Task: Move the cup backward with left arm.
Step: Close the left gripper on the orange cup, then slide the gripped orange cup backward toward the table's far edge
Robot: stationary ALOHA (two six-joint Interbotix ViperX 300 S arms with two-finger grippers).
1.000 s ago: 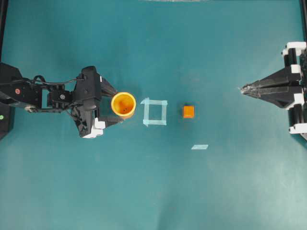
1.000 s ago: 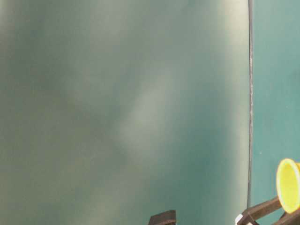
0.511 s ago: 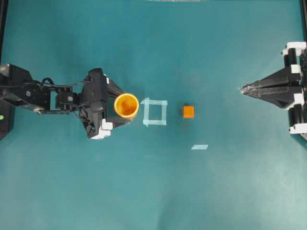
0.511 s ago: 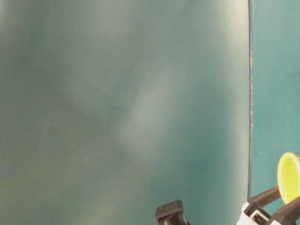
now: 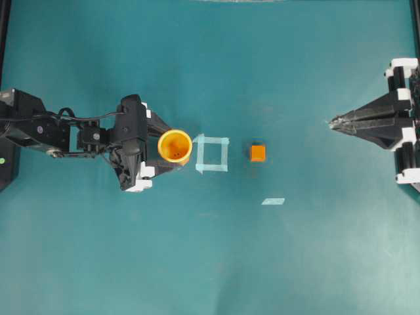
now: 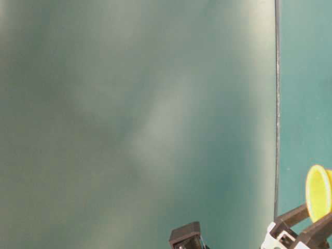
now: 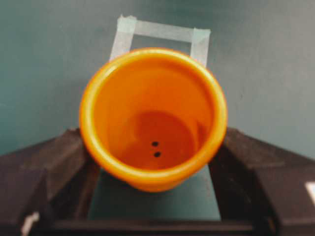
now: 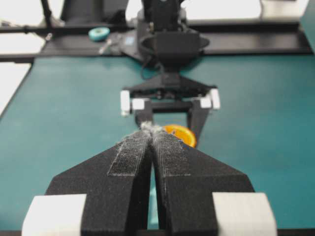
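Observation:
The yellow-orange cup (image 5: pixel 174 145) stands upright on the teal table, just left of a tape square. My left gripper (image 5: pixel 169 147) is shut on it, one black finger on each side. In the left wrist view the cup (image 7: pixel 152 118) fills the middle, with the fingers (image 7: pixel 59 162) pressed against its sides. Its rim also shows in the table-level view (image 6: pixel 317 193) and in the right wrist view (image 8: pixel 181 134). My right gripper (image 5: pixel 330 122) is shut and empty at the far right; its tips (image 8: pixel 153 129) meet.
A pale tape square (image 5: pixel 212 153) lies right of the cup and shows beyond it in the left wrist view (image 7: pixel 162 32). A small orange cube (image 5: pixel 258 153) sits right of the square. A loose tape strip (image 5: pixel 273 201) lies lower right.
My left gripper has moved a little to the right with the cup in it, closer to the tape square. The right arm has not moved.

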